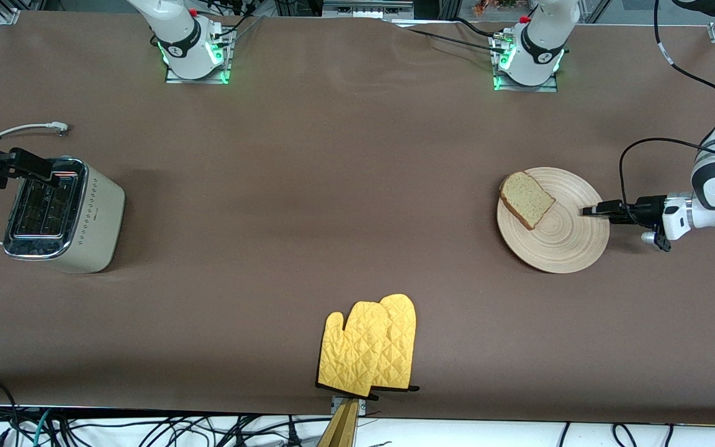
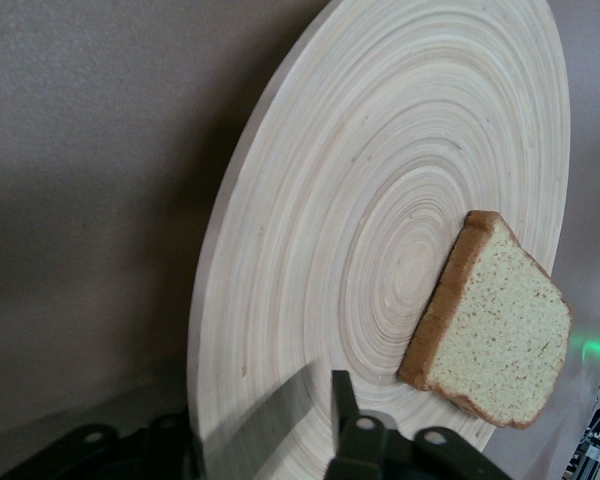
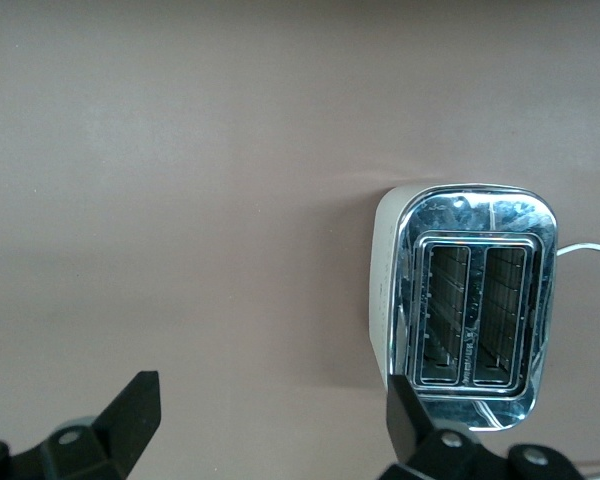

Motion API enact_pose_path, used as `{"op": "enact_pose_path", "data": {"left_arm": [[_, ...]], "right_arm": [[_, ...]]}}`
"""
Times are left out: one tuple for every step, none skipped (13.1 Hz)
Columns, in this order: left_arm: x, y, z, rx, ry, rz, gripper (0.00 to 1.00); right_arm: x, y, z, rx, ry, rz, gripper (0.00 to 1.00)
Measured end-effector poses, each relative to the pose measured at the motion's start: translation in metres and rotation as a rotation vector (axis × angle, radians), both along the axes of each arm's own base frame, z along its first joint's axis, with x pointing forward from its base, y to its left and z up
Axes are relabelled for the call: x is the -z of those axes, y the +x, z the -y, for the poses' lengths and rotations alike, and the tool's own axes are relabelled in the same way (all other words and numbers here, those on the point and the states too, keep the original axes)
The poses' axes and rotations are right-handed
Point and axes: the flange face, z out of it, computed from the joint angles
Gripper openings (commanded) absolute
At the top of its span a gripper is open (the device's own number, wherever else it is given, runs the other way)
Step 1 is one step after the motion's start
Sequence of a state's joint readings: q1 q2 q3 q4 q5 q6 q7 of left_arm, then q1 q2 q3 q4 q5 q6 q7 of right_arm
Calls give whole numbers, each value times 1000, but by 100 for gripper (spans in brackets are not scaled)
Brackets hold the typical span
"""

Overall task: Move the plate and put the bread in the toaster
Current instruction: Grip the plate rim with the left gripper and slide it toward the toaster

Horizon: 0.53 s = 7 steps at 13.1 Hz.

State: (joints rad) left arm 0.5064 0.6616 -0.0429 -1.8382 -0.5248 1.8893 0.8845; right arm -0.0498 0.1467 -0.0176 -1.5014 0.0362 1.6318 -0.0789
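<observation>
**Left gripper clamping plate rim; right gripper waiting over toaster**

The left gripper (image 1: 588, 210) is sitting at the plate's (image 1: 571, 239) 3 o'clock edge in the front view, toward the left arm's end of the table. In the left wrist view one finger (image 2: 342, 400) is lying on top of the wood and the other is sitting under the rim, so the jaws are closing on the plate. The plate is resting on the table (image 1: 332, 186).

The bread (image 1: 526, 199) is lying on the plate at roughly its 10 o'clock, one edge overhanging the rim, apart from the left gripper.

The right gripper (image 1: 38, 172) is hanging over the toaster (image 1: 84, 217), fingers standing wide apart and holding nothing. The toaster is standing at the right arm's end of the table, both slots showing empty.

A pair of yellow oven mitts (image 1: 370, 351) is lying at the table's 6 o'clock edge.
</observation>
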Motion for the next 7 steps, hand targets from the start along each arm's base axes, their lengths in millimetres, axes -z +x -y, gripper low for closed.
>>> {"op": "enact_pose_path", "data": {"left_arm": [[0,-1,0,0,-2,-2,36],[1,-1,-1,-1,-3,-4,30],[1,-1,-1,-1,-4,-5,26],[1,-2,-1,-1,-5,-6,23],[1,-2,-1,0,-6,-7,22],[1,-2,-1,0,-7,-8,17],[1,-2,0,2,-13,-11,13]], "right_arm": [[0,0,0,0,0,0,100],[0,0,0,0,0,0,100],[0,0,0,0,0,0,100],[0,0,0,0,0,0,100],[0,0,0,0,0,0,100],[0,0,0,1,0,0,100],[0,0,0,1,0,0,100]]}}
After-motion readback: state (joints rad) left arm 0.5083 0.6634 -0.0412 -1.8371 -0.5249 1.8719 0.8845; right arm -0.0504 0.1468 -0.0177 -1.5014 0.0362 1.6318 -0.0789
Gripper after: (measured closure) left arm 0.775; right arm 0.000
